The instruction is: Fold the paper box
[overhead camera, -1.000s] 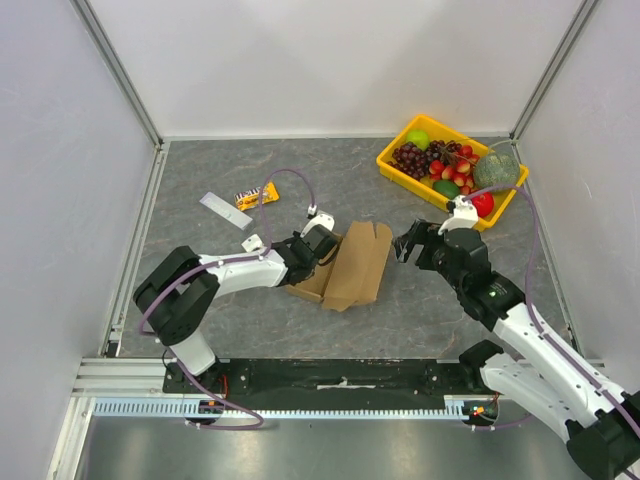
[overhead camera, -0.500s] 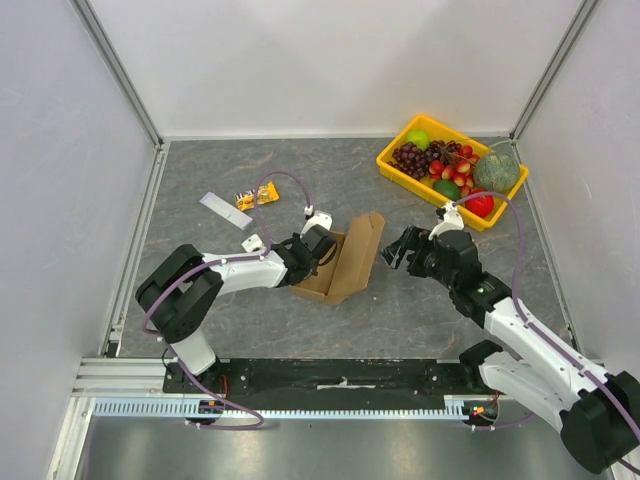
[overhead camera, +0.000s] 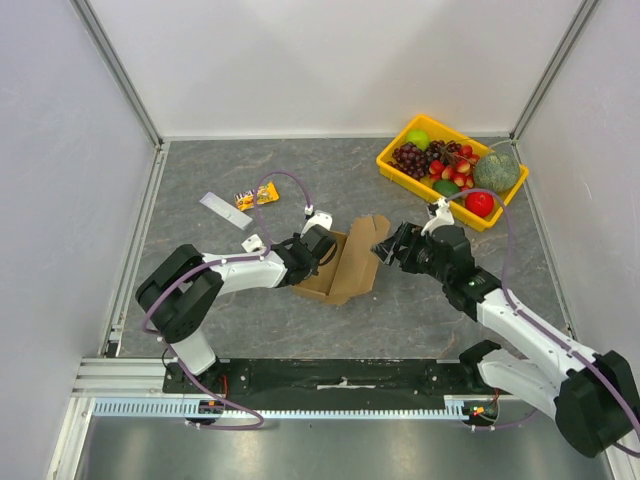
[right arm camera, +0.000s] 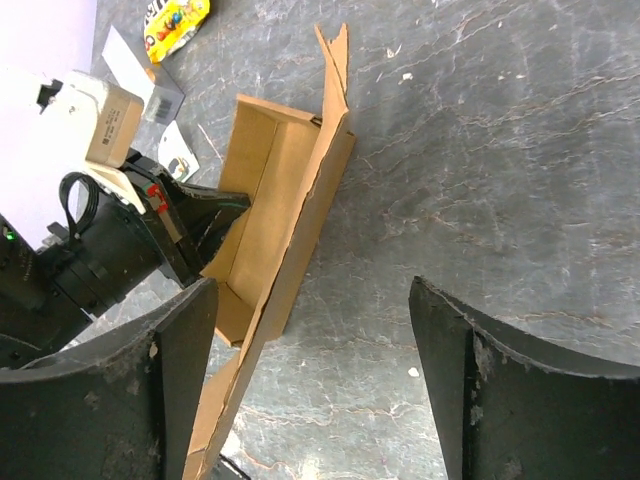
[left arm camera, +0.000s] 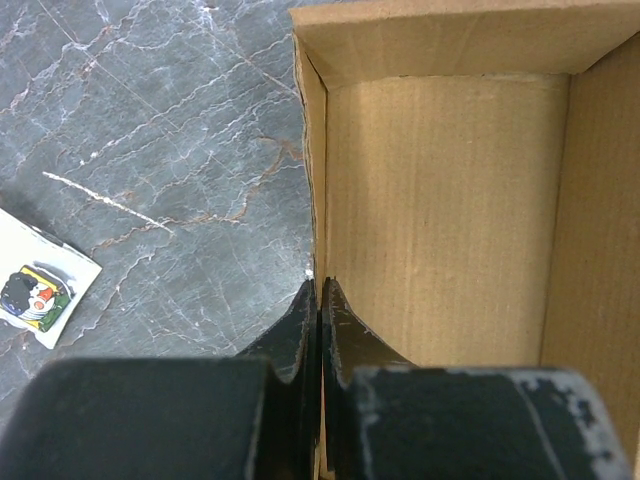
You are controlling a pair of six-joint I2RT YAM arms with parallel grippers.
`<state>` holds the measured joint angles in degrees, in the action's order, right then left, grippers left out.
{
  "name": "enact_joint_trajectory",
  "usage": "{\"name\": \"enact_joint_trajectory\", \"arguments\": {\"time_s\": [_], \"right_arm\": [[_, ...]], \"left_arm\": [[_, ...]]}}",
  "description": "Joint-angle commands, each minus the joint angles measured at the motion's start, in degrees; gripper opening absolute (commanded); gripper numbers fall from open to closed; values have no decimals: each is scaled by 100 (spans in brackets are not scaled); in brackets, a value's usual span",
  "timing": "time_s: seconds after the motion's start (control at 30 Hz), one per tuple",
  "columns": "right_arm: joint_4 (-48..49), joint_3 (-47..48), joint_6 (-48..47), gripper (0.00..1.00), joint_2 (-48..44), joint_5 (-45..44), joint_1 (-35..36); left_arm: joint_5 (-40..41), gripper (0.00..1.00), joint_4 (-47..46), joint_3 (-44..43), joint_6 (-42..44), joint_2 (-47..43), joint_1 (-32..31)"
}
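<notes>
The paper box (overhead camera: 345,262) is a brown cardboard mailer, part folded, on the grey table. Its open tray faces left and its lid panel stands tilted up on the right. My left gripper (overhead camera: 322,248) is shut on the box's left side wall (left arm camera: 318,200), one finger inside, one outside. In the left wrist view the box's inside (left arm camera: 440,200) fills the right half. My right gripper (overhead camera: 388,247) is open, right beside the raised lid's upper edge. In the right wrist view the lid (right arm camera: 300,250) stands edge-on close to the left finger (right arm camera: 120,390).
A yellow tray (overhead camera: 392,167) of fruit stands at the back right. A small candy packet (overhead camera: 257,196) and a white card (overhead camera: 226,210) lie back left of the box. Metal frame posts and white walls ring the table.
The lid panel has stayed standing tilted up. My right gripper has moved left, up to the lid. My left gripper has kept its hold.
</notes>
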<state>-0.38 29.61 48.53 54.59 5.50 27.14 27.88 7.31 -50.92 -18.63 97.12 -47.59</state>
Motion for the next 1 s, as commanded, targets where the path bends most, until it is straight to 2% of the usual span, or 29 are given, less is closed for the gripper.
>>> {"name": "enact_joint_trajectory", "arguments": {"time_s": [0.0,0.3,0.37,0.5,0.53,0.6,0.7,0.83,0.97], "right_arm": [[477,168,51,82,402,399,-24],[452,572,-300,54,1133,734,-24],[329,704,-449,52,1203,681,-24],[118,932,-722,34,1326,672,-24],[74,994,-783,29,1344,663,-24],[-118,1126,-898,27,1379,620,-15],[-409,1363,-1152,19,1484,575,-24],[-778,1705,-1495,5,1660,505,-15],[-1305,2311,-2214,0,1923,409,-24]], "left_arm": [[-283,2,-160,91,-325,26,13],[-432,4,-186,108,-413,-70,13],[-485,12,-195,108,-413,-140,13],[-590,29,-186,82,-387,-421,13],[-617,31,-169,73,-387,-500,5],[-652,35,-107,12,-352,-667,13],[-722,43,-2,-102,-290,-913,4],[-845,49,121,-252,-229,-1344,22],[-872,54,262,-296,-193,-1862,74]]}}
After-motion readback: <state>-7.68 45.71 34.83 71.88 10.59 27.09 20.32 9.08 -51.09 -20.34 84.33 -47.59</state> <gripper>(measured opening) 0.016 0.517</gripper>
